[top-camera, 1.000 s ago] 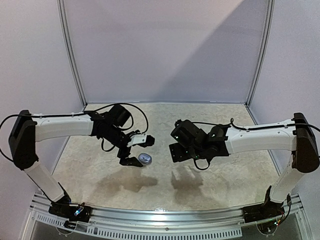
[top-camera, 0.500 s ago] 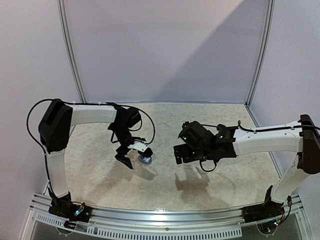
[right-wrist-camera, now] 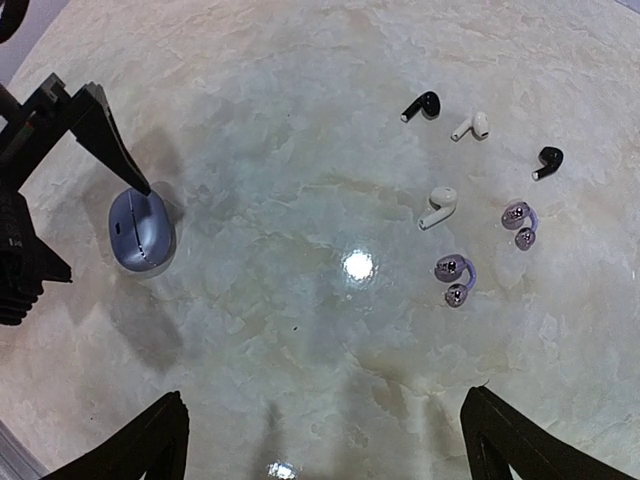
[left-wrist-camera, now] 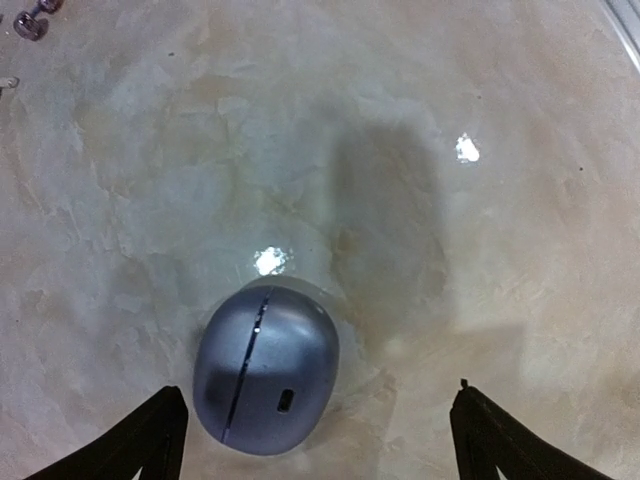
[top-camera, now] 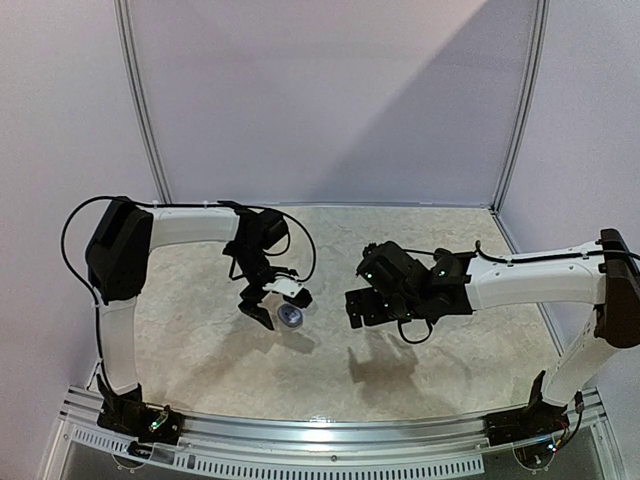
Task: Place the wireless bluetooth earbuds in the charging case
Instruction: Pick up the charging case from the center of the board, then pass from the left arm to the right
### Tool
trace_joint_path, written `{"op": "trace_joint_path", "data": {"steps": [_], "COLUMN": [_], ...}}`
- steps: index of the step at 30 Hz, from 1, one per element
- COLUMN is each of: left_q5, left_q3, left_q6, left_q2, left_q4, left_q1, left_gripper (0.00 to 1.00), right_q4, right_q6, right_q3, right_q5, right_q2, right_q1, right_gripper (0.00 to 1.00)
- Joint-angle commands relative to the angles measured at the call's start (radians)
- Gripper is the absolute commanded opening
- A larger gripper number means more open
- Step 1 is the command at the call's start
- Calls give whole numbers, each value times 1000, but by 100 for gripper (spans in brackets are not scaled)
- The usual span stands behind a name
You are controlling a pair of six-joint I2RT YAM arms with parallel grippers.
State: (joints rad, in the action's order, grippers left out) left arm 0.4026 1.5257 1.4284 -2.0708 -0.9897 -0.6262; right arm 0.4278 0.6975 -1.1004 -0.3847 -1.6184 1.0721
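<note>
Hovering spread, left end effector (left-wrist-camera: 318,392) straddles the seemingly closed case (left-wrist-camera: 265,370); right end effector (right-wrist-camera: 322,398) gapes.

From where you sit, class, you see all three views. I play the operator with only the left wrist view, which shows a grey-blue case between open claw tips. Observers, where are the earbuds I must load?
Observer: Six earbuds lie loose on the table, clustered in the right wrist view: two black, two white, two silvery.
Operator: Does the right claw hold one?
Observer: No. The right claw hangs open and empty above the table.
Operator: Are they near my case?
Observer: No. The case lies well apart from them, at the opposite side of that view.
</note>
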Motion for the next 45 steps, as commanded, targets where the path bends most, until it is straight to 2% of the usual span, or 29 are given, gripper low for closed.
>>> {"op": "trace_joint_path", "data": {"steps": [1, 7, 9, 20, 23, 31, 33, 37, 41, 45], "left_q5": [-29, -66, -71, -35, -1, 80, 97, 114, 81, 25], "left_q3": [64, 77, 73, 48, 0, -65, -64, -76, -156, -323], "left_q6": [14, 67, 70, 46, 34, 5, -33, -155, -285, -380], "left_q2": [-56, -102, -110, -73, -24, 179, 237, 379, 549, 739], "left_q4": [-3, -24, -21, -12, 13, -17, -16, 52, 238, 467], "left_q1": [0, -1, -1, -10, -10, -30, -32, -38, -54, -76], "left_gripper": [93, 88, 84, 43, 28, 5, 1, 0, 0, 0], "right_q4": [8, 17, 20, 31, 40, -13, -28, -27, -37, -114], "right_q6": [0, -4, -5, 18, 33, 50, 48, 17, -12, -4], "right_q3": [-31, -39, -41, -34, -27, -9, -14, -58, -110, -169], "right_q5": [12, 17, 17, 12, -3, 19, 37, 72, 158, 290], "right_q2": [-16, -26, -26, -24, -13, 72, 102, 170, 223, 214], "right_q1": [-6, -6, -5, -5, -13, -54, -67, -69, -70, -56], "right_gripper": [96, 96, 96, 96, 96, 96, 96, 95, 89, 78]}}
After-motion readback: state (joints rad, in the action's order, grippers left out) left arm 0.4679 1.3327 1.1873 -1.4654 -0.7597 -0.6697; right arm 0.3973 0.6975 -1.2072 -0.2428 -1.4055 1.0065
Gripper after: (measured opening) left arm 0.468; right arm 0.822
